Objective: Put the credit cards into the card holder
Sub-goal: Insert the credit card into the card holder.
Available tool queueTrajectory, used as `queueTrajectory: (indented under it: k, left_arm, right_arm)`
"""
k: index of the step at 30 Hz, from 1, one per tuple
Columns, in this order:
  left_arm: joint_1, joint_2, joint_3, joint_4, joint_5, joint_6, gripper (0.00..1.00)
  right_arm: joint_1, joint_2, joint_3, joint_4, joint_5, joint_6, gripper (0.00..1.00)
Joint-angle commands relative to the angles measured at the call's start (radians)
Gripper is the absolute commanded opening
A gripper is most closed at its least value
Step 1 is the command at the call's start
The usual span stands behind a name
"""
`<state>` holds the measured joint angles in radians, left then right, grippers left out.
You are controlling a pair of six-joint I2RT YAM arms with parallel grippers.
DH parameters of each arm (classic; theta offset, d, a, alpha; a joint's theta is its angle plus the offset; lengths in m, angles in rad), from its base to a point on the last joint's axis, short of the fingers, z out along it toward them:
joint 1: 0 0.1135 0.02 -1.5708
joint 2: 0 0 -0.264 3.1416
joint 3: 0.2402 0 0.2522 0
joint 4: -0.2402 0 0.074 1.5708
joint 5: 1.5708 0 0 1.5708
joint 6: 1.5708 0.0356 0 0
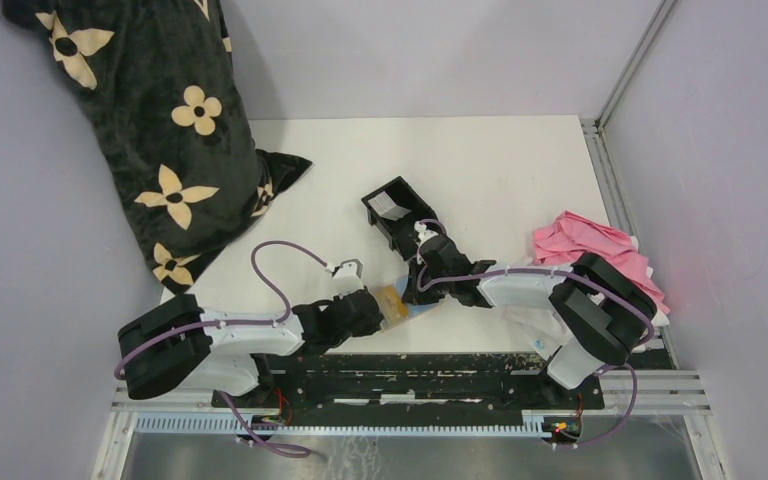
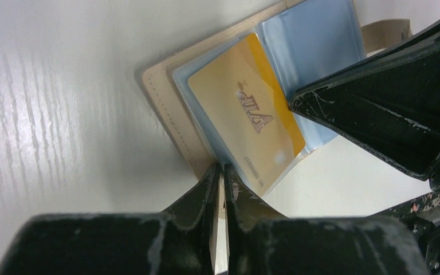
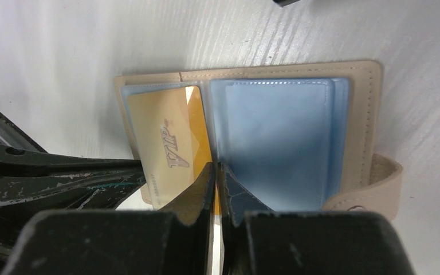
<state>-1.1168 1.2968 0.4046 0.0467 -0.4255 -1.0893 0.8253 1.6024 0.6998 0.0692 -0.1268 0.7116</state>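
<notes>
step: seating gold VIP card (image 3: 166, 132) in a clear sleeve of tan card holder (image 3: 372, 114), open on bench (image 3: 63, 46) | left claw (image 2: 220, 177) pinching cover edge | right claw (image 3: 215, 169) pinched on card's edge | next: slide card fully in, holder pinned

1. Card holder (image 3: 366, 114): tan-beige with a stitched border. It lies opened flat, clear blue-tinted sleeves upward. The left claw (image 2: 220, 177) meets its cover edge and the right claw (image 3: 215, 172) its centre fold, both with tips closed.
2. Snap tab (image 3: 378, 189): projects from the page right of the right claw.
3. Golden-yellow card (image 3: 169, 137): marked "VIP", face up on the page left of the right claw, overhanging the holder's near edge.
</notes>
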Motion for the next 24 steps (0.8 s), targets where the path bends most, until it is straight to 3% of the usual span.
queueTrajectory:
  k: [1,24]
  left_arm:
    - [-0.011,-0.02,-0.024,-0.24,0.028,-0.02,0.16]
    - [-0.01,-0.207,-0.039,-0.316,-0.059,-0.051,0.23]
  right_arm:
    - [0.003,0.01,0.041,0.019,0.003,0.001,0.09]
    - [0.012,0.067,0.053,0.043,-0.017,0.006,0.09]
